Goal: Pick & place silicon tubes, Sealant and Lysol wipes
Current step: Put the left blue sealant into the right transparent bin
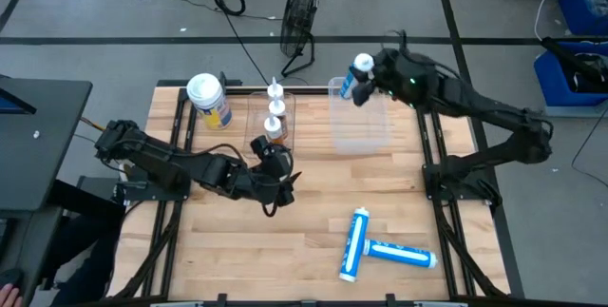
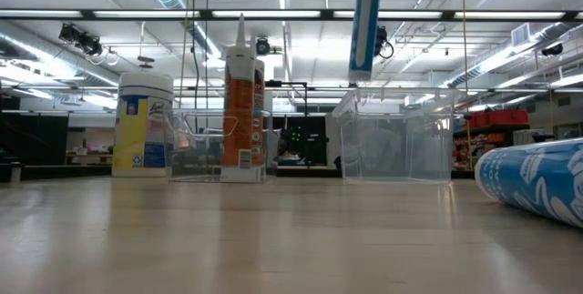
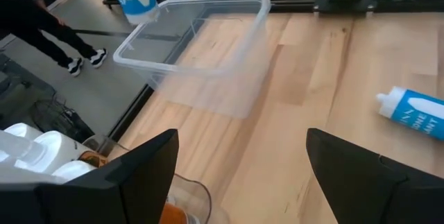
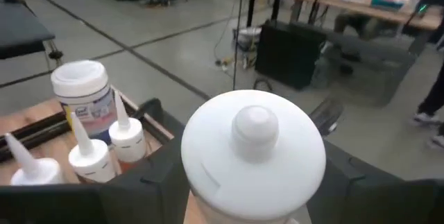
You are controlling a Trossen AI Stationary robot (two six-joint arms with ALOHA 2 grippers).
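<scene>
My right gripper is shut on a blue silicone tube with a white cap. It holds the tube upright over the far left corner of a clear bin. In the low view the tube hangs above that bin. My left gripper is open and empty near the table's middle, just in front of a small clear bin that holds orange sealant tubes standing upright. The Lysol wipes canister stands on its base at the far left. Two more blue tubes lie on their sides near the front right. My right gripper pinches the tube's body just below its white cap, one finger on either side. The fingers come from the table's right and lie across the tube. The tube hangs upright below them, cap up, its lower end clear of the bin.
A black fan and cables lie on the floor beyond the far edge. Black rails run along the table's sides. Bare wood lies across the near left and middle. A person's legs show on the floor beyond the table.
</scene>
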